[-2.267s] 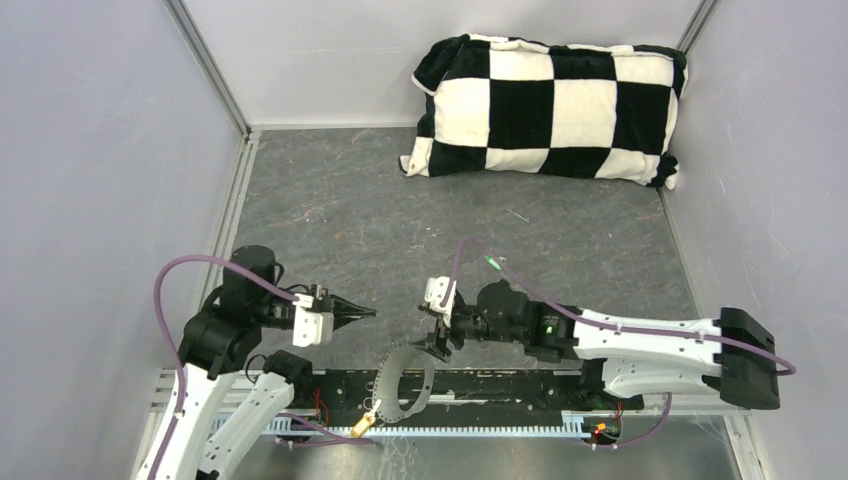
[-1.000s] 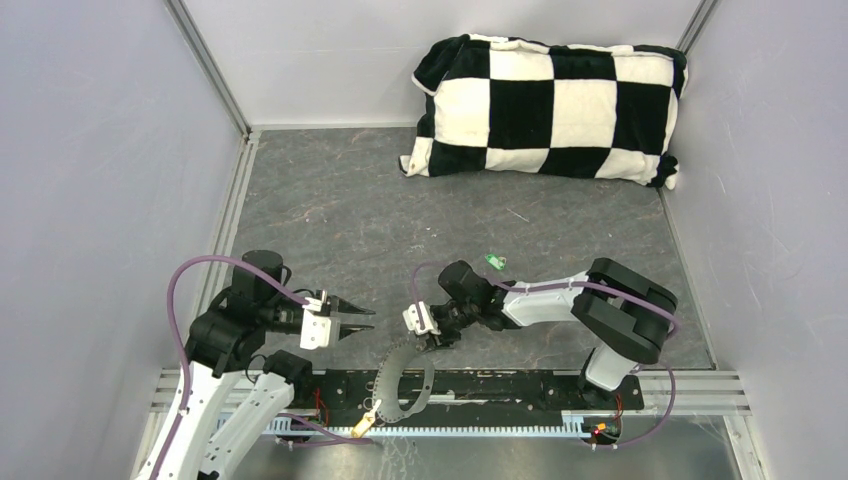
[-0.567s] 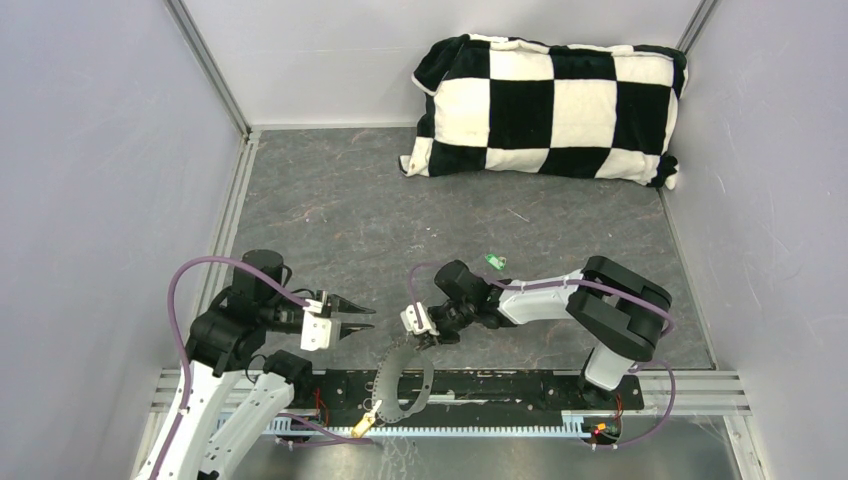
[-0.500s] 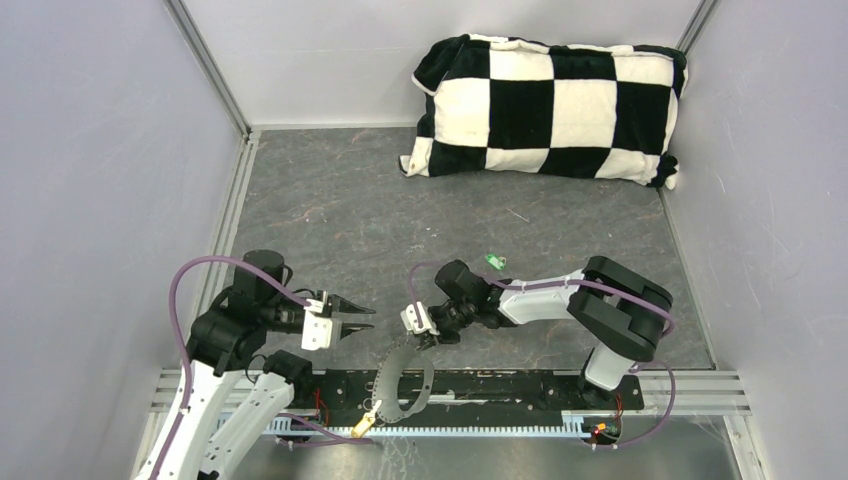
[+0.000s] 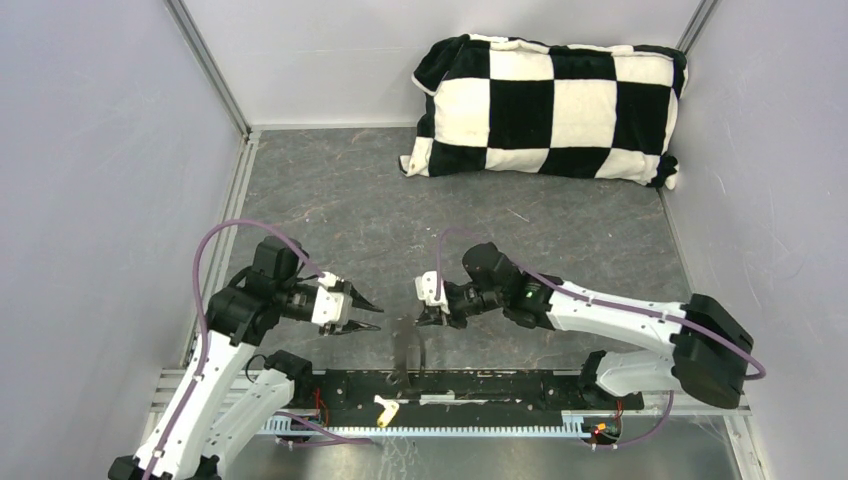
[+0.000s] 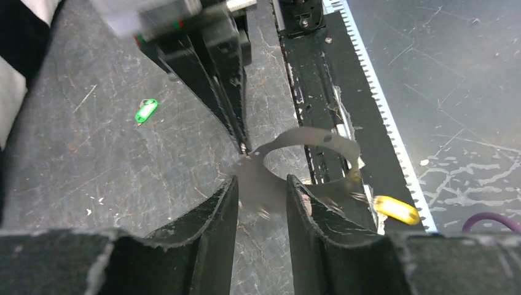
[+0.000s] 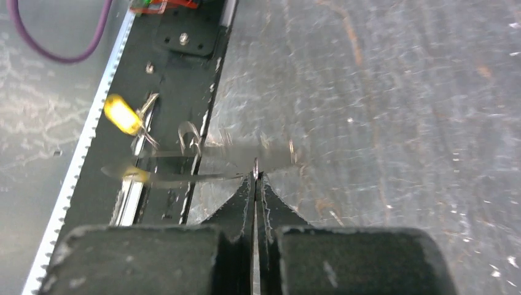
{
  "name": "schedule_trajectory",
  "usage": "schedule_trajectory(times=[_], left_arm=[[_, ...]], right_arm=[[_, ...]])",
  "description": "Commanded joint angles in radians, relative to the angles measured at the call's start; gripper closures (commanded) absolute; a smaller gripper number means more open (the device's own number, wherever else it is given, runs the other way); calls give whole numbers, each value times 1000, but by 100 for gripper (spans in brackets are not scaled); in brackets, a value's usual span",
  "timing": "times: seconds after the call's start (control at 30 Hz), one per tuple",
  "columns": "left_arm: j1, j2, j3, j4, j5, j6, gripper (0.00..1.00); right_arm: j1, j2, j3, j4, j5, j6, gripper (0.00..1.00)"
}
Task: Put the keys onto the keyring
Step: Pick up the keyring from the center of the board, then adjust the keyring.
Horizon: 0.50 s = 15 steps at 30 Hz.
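Apparently yellow key (image 7: 123,115) threaded; right end effector (image 7: 255,178) pinches keyring (image 6: 307,136), left end effector (image 6: 261,184) half-open, empty; green key (image 6: 146,111) loose beyond them.

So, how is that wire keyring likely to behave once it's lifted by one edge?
Probably light and wobbly: the keyring is thin wire, blurred in every view, pinched at one spot by the shut right fingers. It may well pivot in that narrow grip. The yellow key seems to hang at its far end, likely dragging that side down.
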Motion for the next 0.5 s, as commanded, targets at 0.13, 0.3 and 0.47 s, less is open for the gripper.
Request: schedule_trajectory(times=[0.13,0.3,0.47], left_arm=[[3,94,101,34,97,-85,53],[3,65,54,150,101,-201,53],[3,37,-9,288,34,-295,55]], right_arm=[[-1,-81,234,-150,171,164,100],[14,-83,304,-180,168,189,100],[35,-84,311,-154,128,182,100]])
